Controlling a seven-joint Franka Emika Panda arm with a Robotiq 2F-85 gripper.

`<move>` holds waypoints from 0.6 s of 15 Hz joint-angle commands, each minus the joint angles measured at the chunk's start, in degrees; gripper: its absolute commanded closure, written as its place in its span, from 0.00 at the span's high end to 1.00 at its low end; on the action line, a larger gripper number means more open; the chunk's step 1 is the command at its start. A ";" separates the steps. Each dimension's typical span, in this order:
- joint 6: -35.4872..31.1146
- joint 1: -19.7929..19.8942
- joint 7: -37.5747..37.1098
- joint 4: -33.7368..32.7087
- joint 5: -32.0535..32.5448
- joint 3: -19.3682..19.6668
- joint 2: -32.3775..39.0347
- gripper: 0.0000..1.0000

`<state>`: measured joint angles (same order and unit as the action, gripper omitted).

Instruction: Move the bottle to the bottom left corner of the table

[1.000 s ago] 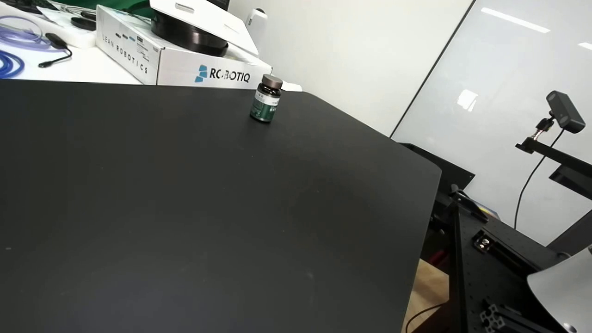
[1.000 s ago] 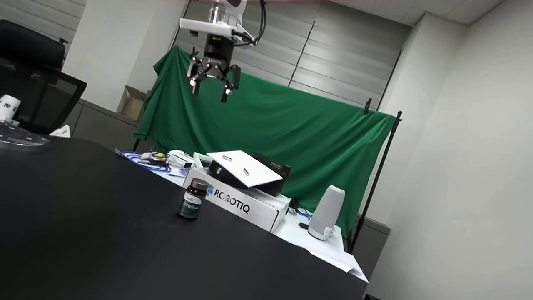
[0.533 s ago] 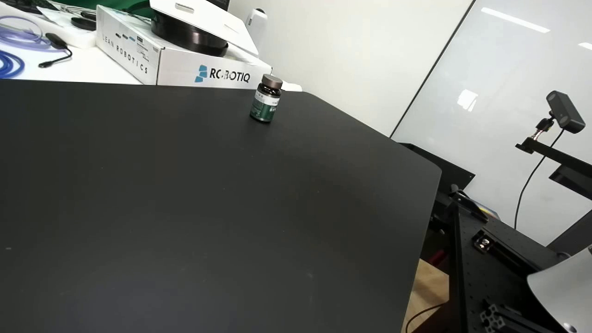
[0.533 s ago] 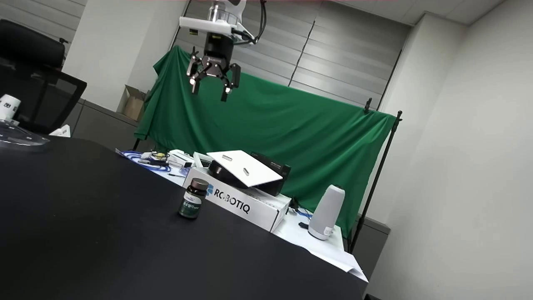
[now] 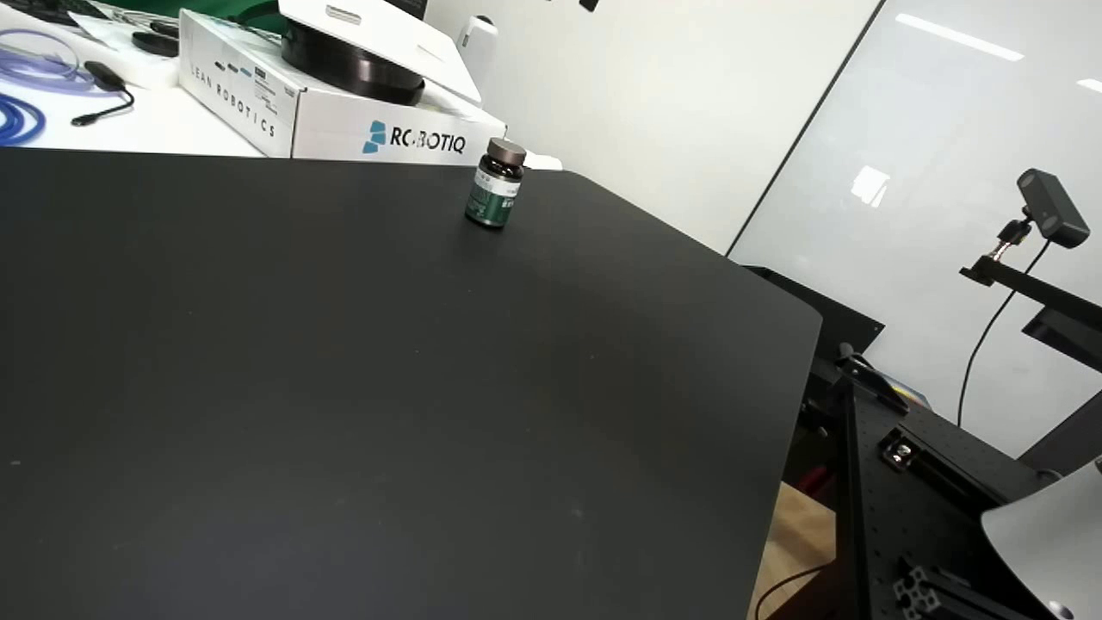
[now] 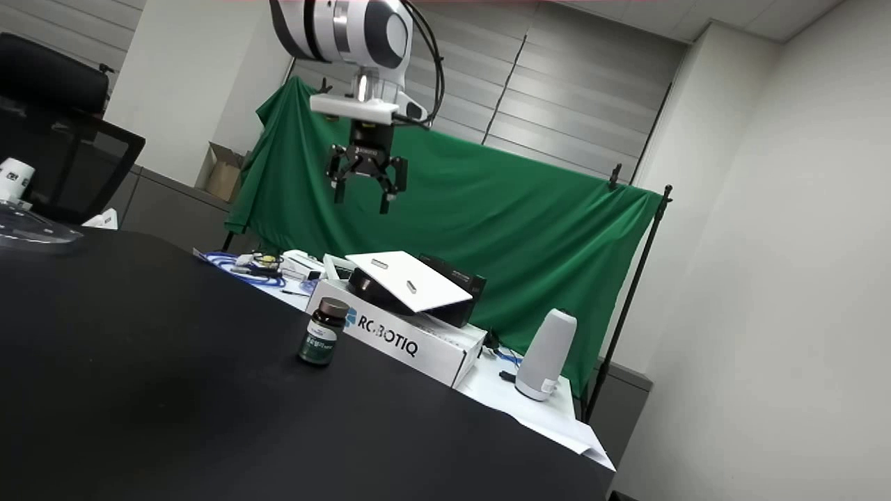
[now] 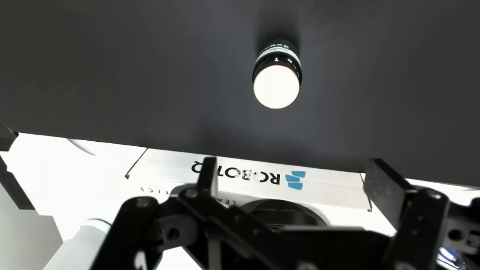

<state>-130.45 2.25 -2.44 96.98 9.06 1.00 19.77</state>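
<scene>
- Change: I have lowered the hand (image 6: 362, 200); it stands wide and grips nothing.
- Meaning: I judge the approach under way; grasp and transfer remain.
- Location: the bottle (image 5: 494, 184) stands upright on the tabletop (image 5: 362, 344), near the edge beside the white box (image 5: 344, 125).
- Difference from 0.5 s ago: a dark fingertip (image 5: 589, 3) enters an exterior view at the top; the bottle is unmoved.

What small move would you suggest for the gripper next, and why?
I would probably ease the open gripper down toward the bottle: it hangs well above the table, and in the wrist view the bottle appears beyond its spread fingertips.
</scene>
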 commanded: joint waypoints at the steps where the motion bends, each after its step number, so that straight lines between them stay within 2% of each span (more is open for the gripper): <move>1: -2.93 -0.96 -1.04 -5.29 0.05 1.17 8.32 1.00; 9: -2.43 -0.95 -0.44 -11.25 -0.82 2.15 18.32 1.00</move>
<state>-135.10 1.90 -2.43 89.96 8.92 2.06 35.16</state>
